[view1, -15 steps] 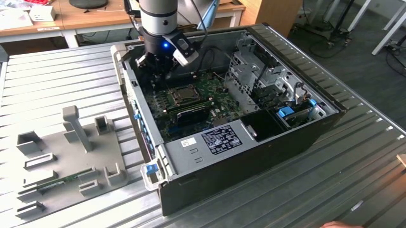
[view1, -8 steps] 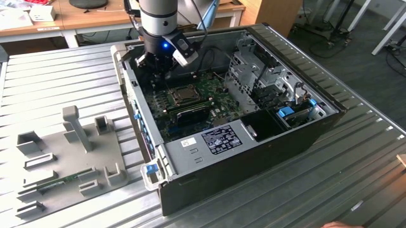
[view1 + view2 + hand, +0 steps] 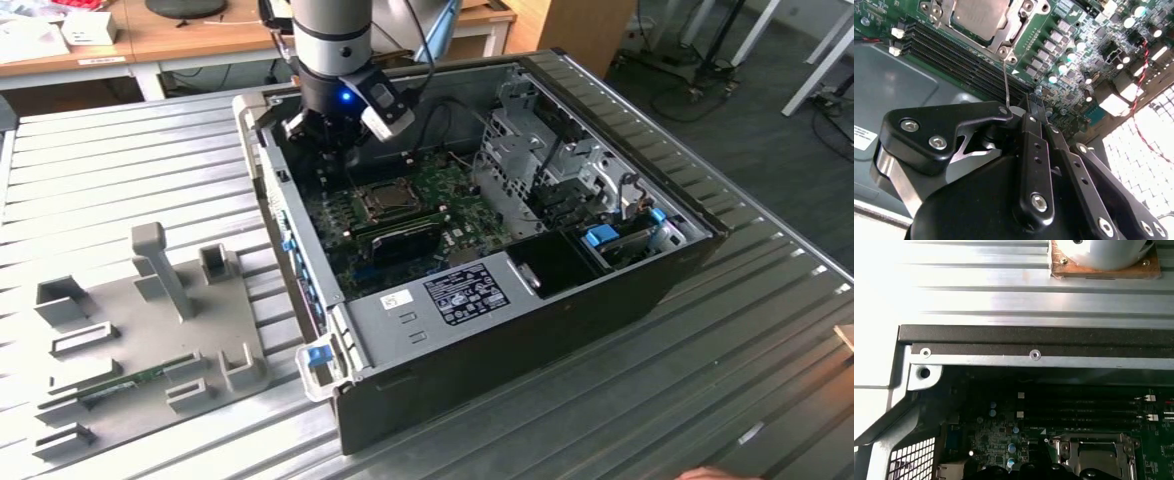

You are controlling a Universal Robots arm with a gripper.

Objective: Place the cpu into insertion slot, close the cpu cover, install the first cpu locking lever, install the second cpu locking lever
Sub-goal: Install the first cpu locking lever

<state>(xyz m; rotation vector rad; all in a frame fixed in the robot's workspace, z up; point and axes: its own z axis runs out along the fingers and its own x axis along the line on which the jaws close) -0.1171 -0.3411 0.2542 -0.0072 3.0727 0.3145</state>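
Gripper (image 3: 1026,114), fingers drawn narrow: we see them pinch the free end of a thin wire lever (image 3: 1005,82), which runs from the fingertips back to a corner of the slot (image 3: 387,197). The cpu (image 3: 979,17) lies flat in the slot, and the cover (image 3: 1015,29) is folded down over its edges. Beside the slot, dark memory strips (image 3: 954,55) cross the green board (image 3: 1079,55). In the exterior view, the arm (image 3: 327,40) reaches into the open case (image 3: 534,300) at upper centre, just above the slot in the frame. A grey tray (image 3: 147,330) lies at the exterior view's lower left on the ribbed table (image 3: 134,150).
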